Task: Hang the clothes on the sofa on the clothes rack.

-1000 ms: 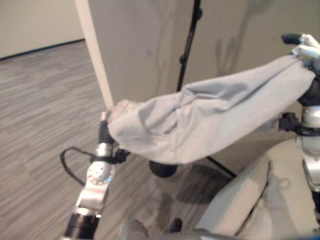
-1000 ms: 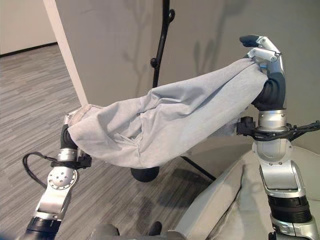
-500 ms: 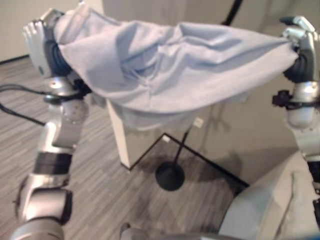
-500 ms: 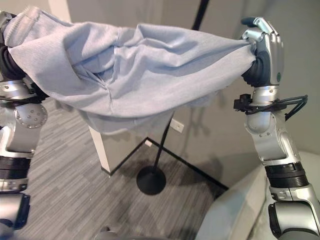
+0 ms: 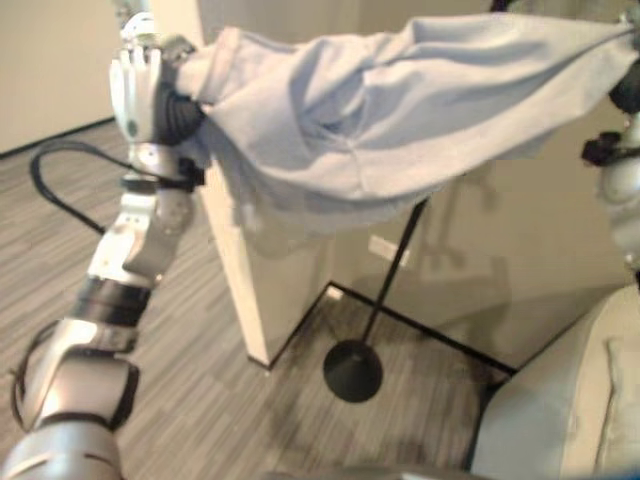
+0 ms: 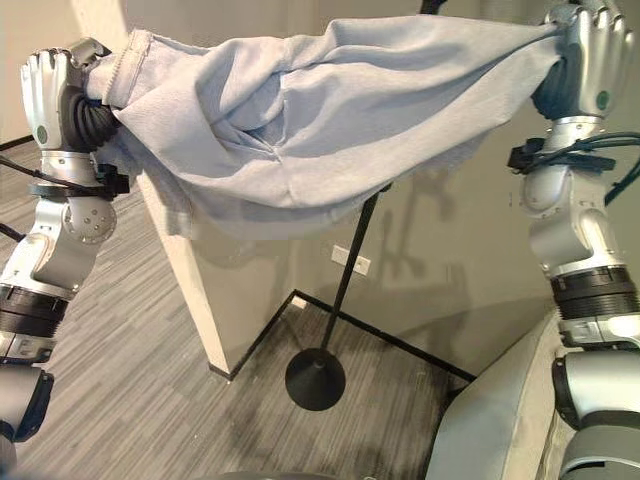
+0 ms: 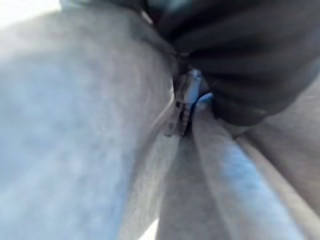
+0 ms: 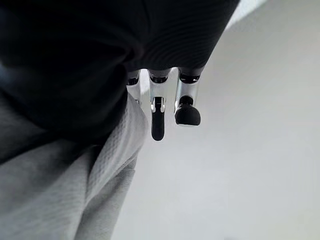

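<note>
We hold the grey sweatshirt [image 6: 330, 120] stretched between left hand [image 6: 50, 90] and right hand [image 6: 590, 60], both gripping cloth; it may sag past the rack pole [image 6: 345, 275] below and miss.

The garment [image 6: 320, 120] hides the upper pole of the rack [image 6: 316, 378]. The right hand [image 6: 590, 55] is cut off at the right edge of the left eye view. The sofa [image 5: 560, 420] runs off the lower right corner.

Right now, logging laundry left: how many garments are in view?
1: a grey garment stretched in the air between the left hand and right hand, in front of the rack pole. More could lie unseen on the sofa.
</note>
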{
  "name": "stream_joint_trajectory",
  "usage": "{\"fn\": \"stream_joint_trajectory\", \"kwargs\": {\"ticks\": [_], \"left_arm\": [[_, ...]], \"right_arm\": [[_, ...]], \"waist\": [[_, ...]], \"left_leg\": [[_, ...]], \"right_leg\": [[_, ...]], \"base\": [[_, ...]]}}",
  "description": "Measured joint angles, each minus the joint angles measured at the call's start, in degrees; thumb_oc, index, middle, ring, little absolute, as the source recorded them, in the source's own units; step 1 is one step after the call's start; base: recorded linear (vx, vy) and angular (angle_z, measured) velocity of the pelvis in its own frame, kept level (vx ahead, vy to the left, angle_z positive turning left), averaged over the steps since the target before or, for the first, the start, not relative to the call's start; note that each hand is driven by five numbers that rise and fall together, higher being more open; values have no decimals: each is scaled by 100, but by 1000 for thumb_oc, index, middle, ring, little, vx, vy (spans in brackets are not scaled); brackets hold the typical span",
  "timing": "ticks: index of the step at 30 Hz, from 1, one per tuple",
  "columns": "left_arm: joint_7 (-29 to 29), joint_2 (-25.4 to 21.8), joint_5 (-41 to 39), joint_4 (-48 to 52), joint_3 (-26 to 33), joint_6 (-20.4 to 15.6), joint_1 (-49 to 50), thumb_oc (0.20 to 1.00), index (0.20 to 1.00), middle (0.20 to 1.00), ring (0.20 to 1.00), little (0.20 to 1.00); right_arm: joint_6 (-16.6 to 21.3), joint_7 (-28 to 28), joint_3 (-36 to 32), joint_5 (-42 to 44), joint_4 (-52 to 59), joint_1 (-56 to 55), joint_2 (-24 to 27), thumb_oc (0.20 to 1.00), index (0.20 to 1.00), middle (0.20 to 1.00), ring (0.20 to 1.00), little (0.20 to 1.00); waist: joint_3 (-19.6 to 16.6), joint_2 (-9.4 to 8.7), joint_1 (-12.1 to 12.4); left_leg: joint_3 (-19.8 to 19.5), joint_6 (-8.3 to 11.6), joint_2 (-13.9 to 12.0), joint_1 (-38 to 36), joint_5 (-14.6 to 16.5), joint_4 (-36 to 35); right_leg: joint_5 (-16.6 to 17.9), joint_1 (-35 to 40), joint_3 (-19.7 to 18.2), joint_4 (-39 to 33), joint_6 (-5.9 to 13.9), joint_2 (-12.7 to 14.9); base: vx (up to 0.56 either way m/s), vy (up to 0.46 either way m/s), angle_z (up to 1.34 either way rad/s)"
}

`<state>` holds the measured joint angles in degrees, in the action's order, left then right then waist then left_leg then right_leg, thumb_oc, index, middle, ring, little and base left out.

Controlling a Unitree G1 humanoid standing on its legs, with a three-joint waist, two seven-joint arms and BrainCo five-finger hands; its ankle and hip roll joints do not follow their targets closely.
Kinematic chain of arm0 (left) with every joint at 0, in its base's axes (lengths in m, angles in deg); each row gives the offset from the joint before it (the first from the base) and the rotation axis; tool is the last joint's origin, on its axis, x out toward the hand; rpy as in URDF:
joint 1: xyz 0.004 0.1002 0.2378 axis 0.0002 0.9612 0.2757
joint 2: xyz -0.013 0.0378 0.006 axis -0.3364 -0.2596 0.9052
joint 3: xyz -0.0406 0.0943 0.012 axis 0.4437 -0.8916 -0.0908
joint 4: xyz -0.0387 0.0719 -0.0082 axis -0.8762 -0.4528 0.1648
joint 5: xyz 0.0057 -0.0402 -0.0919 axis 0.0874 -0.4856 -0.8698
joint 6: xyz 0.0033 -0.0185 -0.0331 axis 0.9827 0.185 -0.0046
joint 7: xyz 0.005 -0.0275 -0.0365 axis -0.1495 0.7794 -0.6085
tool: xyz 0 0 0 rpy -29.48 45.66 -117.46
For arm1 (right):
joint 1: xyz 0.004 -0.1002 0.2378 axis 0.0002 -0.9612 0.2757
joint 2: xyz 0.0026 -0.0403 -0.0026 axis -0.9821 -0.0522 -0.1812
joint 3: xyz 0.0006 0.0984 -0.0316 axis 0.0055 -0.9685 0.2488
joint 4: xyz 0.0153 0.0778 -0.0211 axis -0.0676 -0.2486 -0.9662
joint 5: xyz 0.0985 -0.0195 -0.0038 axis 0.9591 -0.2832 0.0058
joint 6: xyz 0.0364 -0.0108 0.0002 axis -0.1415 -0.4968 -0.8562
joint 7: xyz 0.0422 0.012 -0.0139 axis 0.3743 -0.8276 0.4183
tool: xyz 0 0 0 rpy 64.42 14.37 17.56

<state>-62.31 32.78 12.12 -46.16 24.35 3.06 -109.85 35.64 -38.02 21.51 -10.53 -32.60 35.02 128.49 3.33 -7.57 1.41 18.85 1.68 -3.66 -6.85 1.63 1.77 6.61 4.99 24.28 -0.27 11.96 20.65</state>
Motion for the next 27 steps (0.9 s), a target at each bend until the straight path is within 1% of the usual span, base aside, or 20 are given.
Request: {"fn": "stream_joint_trajectory", "kwargs": {"ticks": [1, 2, 4, 5, 7, 9, 11, 13, 15, 17, 19, 20, 21, 23, 24, 26, 27], "left_arm": [[10, -3, 78, 3, 3, -6, 47, 200, 200, 200, 200, 200], [24, 129, 163, 47, 16, -30, 192, 200, 200, 200, 200, 200], [80, 202, 168, 48, 34, -89, 213, 200, 200, 200, 200, 200], [106, 259, 166, 53, 55, -135, 212, 200, 200, 200, 200, 200], [114, 286, 161, 26, 69, -151, 202, 200, 200, 200, 200, 200], [117, 286, 158, -157, 42, -169, 141, 200, 200, 200, 200, 200], [133, 275, 153, -480, -11, -171, 35, 200, 200, 200, 200, 200], [151, 162, 130, -1079, -332, -137, -257, 200, 200, 200, 200, 200], [190, -12, 123, -1744, -846, -137, -687, 200, 200, 200, 200, 200], [263, -276, 104, -2524, -1591, -129, -1276, 200, 200, 200, 200, 200], [302, -304, 20, -2906, -1841, -88, -1588, 200, 200, 200, 200, 200], [345, -273, -119, -3341, -2196, -61, -1861, 200, 200, 200, 200, 200], [474, -113, -128, -4248, -2872, -35, -2377, 200, 200, 200, 200, 200], [617, 195, -331, -4834, -2904, 18, -2570, 200, 200, 200, 200, 200], [672, 277, -378, -4894, -2890, 62, -2573, 200, 200, 200, 200, 200], [830, 489, -563, -5297, -2912, 103, -2596, 200, 200, 200, 200, 200], [941, 667, -648, -5484, -2921, 110, -2596, 200, 200, 200, 200, 200]], "right_arm": [[-2, -2, -103, -37, 117, -59, 2, 200, 200, 200, 200, 200], [-9, -38, -142, -95, 215, -145, 114, 200, 200, 200, 200, 200], [-95, -2, -91, -141, 210, -177, 236, 200, 200, 200, 200, 200], [-104, 18, -62, -138, 165, -178, 294, 200, 200, 200, 200, 200], [-95, 97, -12, -133, 66, -181, 354, 200, 200, 200, 200, 200], [-32, 132, 33, -123, -6, -167, 371, 200, 200, 200, 200, 200], [55, 178, 198, -115, -177, -151, 406, 200, 200, 200, 200, 200], [223, 272, 675, 24, -543, -50, 407, 200, 200, 200, 200, 200], [331, 329, 1195, 128, -1065, 281, 401, 200, 200, 200, 200, 200], [465, 432, 1805, 380, -1560, 724, 391, 200, 200, 200, 200, 200], [571, 494, 2104, 579, -1811, 1074, 335, 200, 200, 200, 200, 200], [577, 521, 2342, 707, -2170, 1349, 165, 200, 200, 200, 200, 200], [585, 623, 2954, 855, -2836, 1851, -85, 200, 200, 200, 200, 200], [641, 750, 3312, 1020, -3313, 2177, -346, 200, 200, 200, 200, 200], [650, 792, 3332, 1036, -3346, 2192, -395, 200, 200, 200, 200, 200], [674, 907, 3327, 1255, -3750, 2220, -711, 200, 200, 200, 200, 200], [670, 1005, 3349, 1391, -4079, 2220, -892, 200, 200, 200, 200, 200]], "waist": [[-14, -32, -56], [-24, 164, -68], [-116, 347, -71], [-171, 449, -94], [-194, 484, -99], [-197, 469, -110], [-214, 438, -116], [-293, 320, -116], [-332, 263, -108], [-359, 224, -110], [-361, 226, -98], [-371, 227, -103], [-390, 240, -110], [-405, 268, -100], [-407, 274, -87], [-425, 279, -93], [-431, 281, -100]], "left_leg": [[-58, 65, 47, -8, -36, -50], [-88, 198, -68, -118, -138, -246], [-102, 306, -191, -135, -230, -392], [-114, 389, -323, -154, -285, -445], [-109, 430, -487, -193, -305, -460], [-104, 472, -590, -197, -330, -461], [-105, 492, -646, -194, -341, -456], [-120, 550, -737, -120, -377, -460], [-123, 587, -790, -91, -400, -458], [-163, 634, -862, -29, -431, -459], [-198, 668, -914, 43, -460, -455], [-237, 678, -941, 75, -468, -444], [-254, 710, -977, 89, -491, -457], [-267, 728, -1004, 107, -505, -454], [-274, 730, -1010, 126, -509, -454], [-302, 724, -1017, 219, -529, -458], [-349, 717, -1016, 301, -551, -460]], "right_leg": [[252, 85, -129, -187, 0, -28], [192, 186, -96, -285, -15, -188], [182, 213, -67, -425, -78, -393], [151, 237, -31, -480, -134, -548], [86, 263, -31, -479, -231, -723], [66, 257, -47, -480, -265, -828], [40, 258, -44, -480, -306, -870], [23, 195, -34, -481, -353, -961], [19, 169, -33, -481, -379, -1015], [11, 135, -21, -481, -399, -1088], [1, 78, -3, -480, -463, -1149], [-6, 81, 18, -482, -481, -1176], [-12, 72, 19, -480, -504, -1216], [-7, 57, 37, -480, -516, -1240], [-10, 45, 47, -480, -521, -1246], [-17, -23, 82, -479, -534, -1249], [-15, -78, 133, -479, -537, -1246]], "base": [[175, -125, 18], [180, -148, 13], [157, -177, 2], [126, -195, 0], [110, -187, -5], [92, -173, -6], [42, -82, -2], [91, -168, 2], [69, -127, 1], [40, -67, 4], [134, -80, 7], [139, -59, 8], [49, -34, 8], [45, -27, 4], [54, -42, 8], [26, -35, 10], [-19, -35, 13]]}}
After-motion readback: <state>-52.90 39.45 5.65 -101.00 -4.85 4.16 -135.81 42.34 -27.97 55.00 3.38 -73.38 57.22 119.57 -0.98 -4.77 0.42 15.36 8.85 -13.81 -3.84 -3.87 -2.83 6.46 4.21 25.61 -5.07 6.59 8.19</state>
